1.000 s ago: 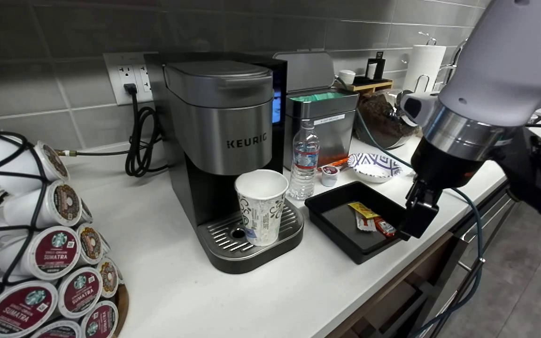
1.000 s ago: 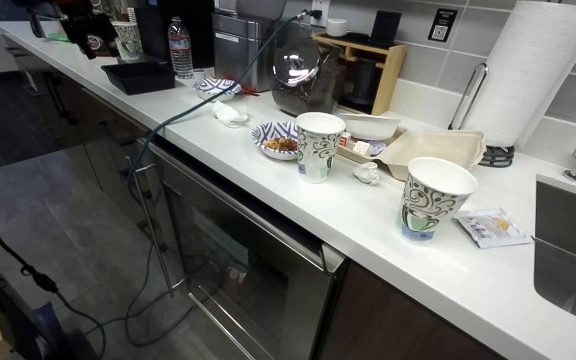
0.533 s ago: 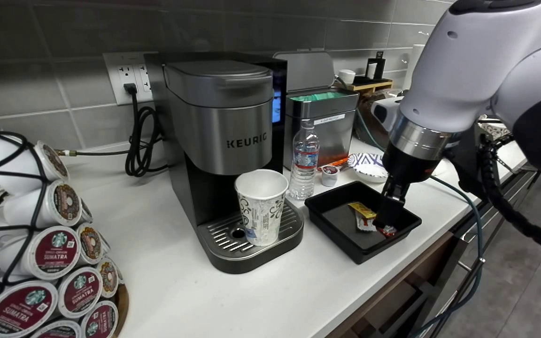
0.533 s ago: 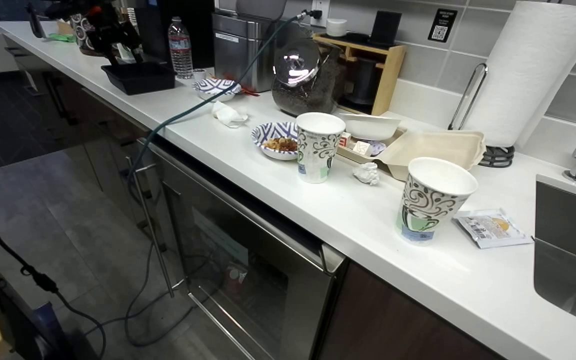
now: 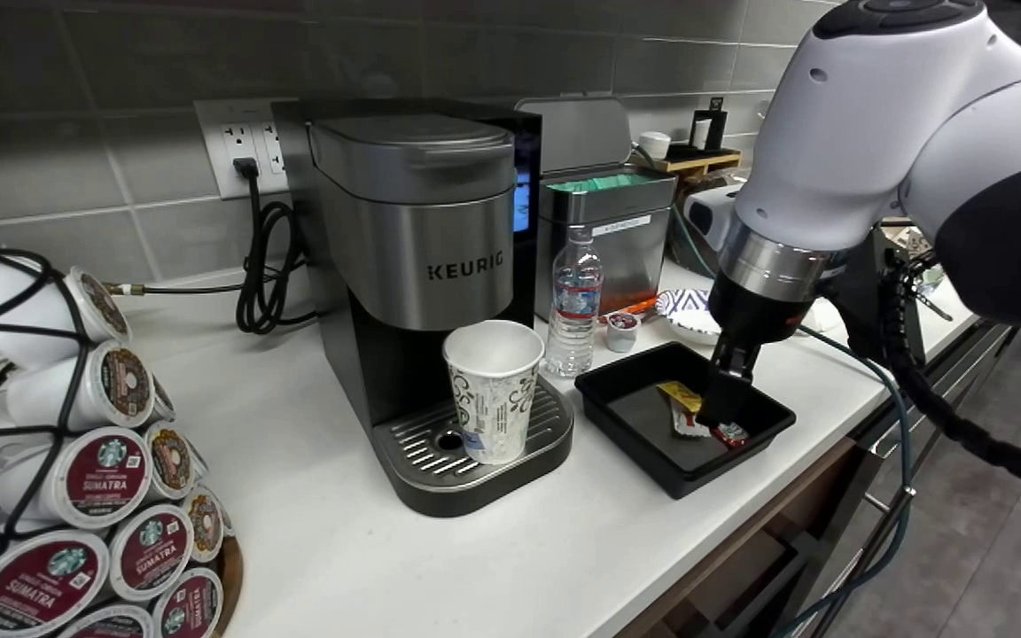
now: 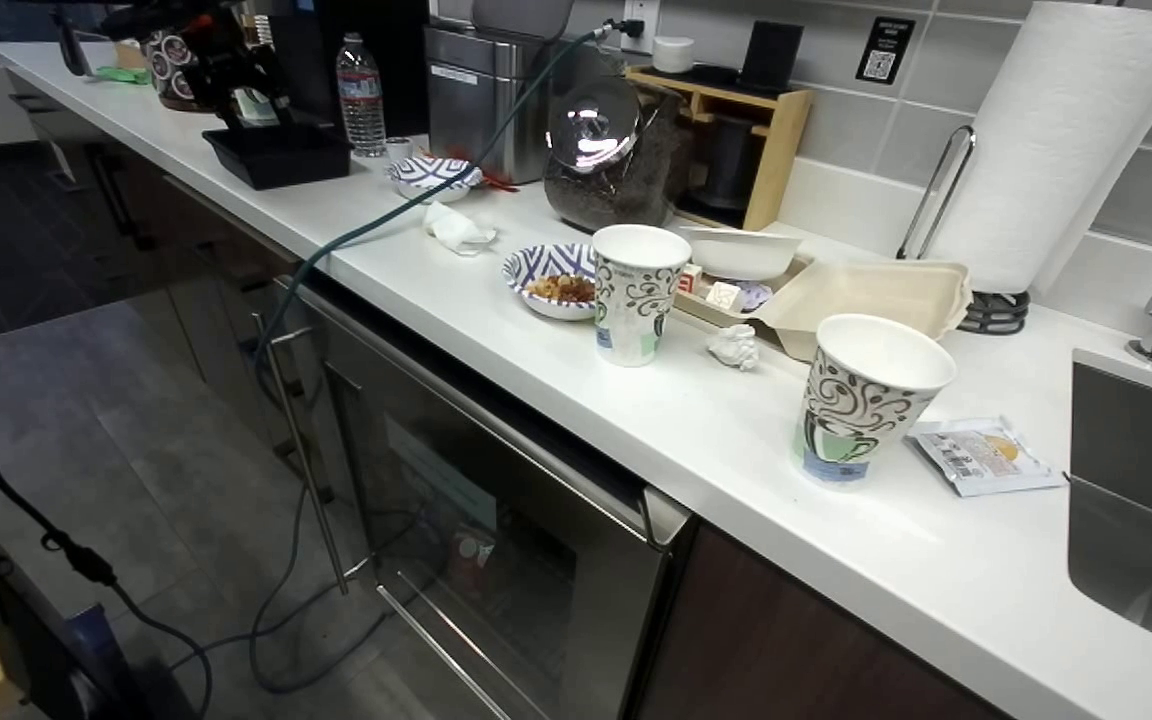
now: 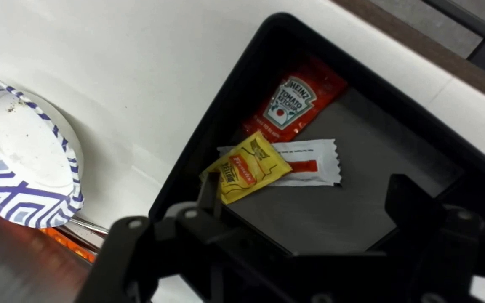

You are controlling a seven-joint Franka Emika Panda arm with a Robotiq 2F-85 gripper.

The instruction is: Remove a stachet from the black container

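The black container (image 5: 624,440) is a shallow square tray on the counter, also in an exterior view (image 6: 281,168) and the wrist view (image 7: 377,139). In the wrist view it holds a red ketchup sachet (image 7: 289,103), a yellow mustard sachet (image 7: 246,168) and a white sachet (image 7: 322,162) partly under the yellow one. In an exterior view the yellow sachet (image 5: 681,395), white sachet (image 5: 688,425) and red sachet (image 5: 730,435) show beside my gripper (image 5: 717,415). My gripper (image 7: 305,180) is open and empty over the container. Its left finger overlaps the yellow sachet's corner in the wrist view; contact cannot be told.
A coffee machine (image 5: 422,230) with a paper cup (image 5: 494,394) and a water bottle (image 5: 575,306) stand beside the container. A patterned bowl (image 7: 27,143) and a metal bin (image 5: 608,239) are behind it. A teal cable (image 6: 376,228) crosses the counter.
My gripper has moved from the container's outer edge inward over it and lower, toward the sachets. In the last half second it shifted only slightly. The sachets look unmoved.
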